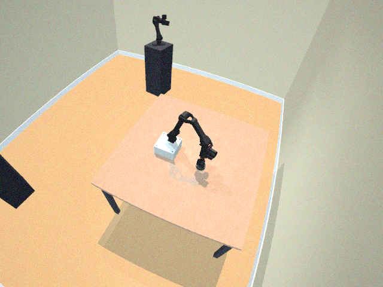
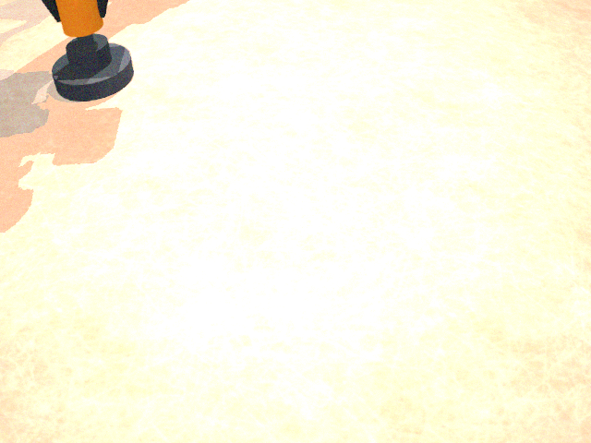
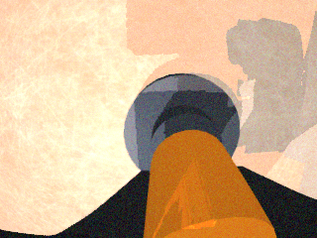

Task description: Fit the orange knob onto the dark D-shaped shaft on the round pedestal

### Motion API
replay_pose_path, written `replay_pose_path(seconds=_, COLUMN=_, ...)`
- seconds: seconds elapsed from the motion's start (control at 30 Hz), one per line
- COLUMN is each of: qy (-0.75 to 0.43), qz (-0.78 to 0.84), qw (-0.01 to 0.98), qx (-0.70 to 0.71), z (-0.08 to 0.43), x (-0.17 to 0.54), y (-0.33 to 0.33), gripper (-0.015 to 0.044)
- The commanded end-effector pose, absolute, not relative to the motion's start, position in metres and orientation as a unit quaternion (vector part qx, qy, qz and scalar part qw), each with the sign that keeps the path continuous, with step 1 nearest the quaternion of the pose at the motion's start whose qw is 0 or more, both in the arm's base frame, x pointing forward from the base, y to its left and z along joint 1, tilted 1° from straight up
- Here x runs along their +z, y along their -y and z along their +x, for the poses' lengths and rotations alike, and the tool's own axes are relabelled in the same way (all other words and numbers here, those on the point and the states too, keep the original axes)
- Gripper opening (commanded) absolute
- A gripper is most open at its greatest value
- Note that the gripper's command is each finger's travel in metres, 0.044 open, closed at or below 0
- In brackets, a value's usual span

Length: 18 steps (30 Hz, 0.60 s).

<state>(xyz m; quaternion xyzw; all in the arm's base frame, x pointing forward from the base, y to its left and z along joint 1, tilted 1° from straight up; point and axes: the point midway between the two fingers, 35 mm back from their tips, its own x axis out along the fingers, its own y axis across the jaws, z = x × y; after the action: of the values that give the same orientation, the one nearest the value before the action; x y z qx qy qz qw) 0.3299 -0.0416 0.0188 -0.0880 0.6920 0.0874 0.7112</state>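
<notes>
Orange knob [image 2: 81,17] [image 3: 200,185] shows large in wrist view and at top left of exterior view; in top view, too small to make out. Exterior view alone shows side of round pedestal [image 2: 92,86] [image 3: 149,116] [image 1: 200,167], dark collar and short bit of shaft [image 2: 86,39] beneath knob. Top view alone shows whole black arm [image 1: 199,131], white base box [image 1: 163,152] and worktop [image 1: 148,191]. Knob sits between black jaws, clamped on both sides, upright above collar, its lower end below their tips.

Black six-joint robot arm [image 1: 198,131], elbow raised, forearm sloping downward; black parallel-jaw gripper [image 1: 201,159] [image 2: 79,11] [image 3: 192,178] closed on an object.
</notes>
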Motion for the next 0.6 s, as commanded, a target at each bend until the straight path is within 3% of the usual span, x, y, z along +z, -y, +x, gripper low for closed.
replay_pose_path(seconds=0.0, qy=-0.693, qz=-0.09, qw=0.709, qx=0.088, z=0.3281, x=0.0178, y=0.0419, gripper=0.0)
replay_pose_path(seconds=0.57, qy=-0.691, qz=-0.109, qw=0.707, qx=0.106, z=0.3305, x=0.024, y=0.0421, gripper=0.0)
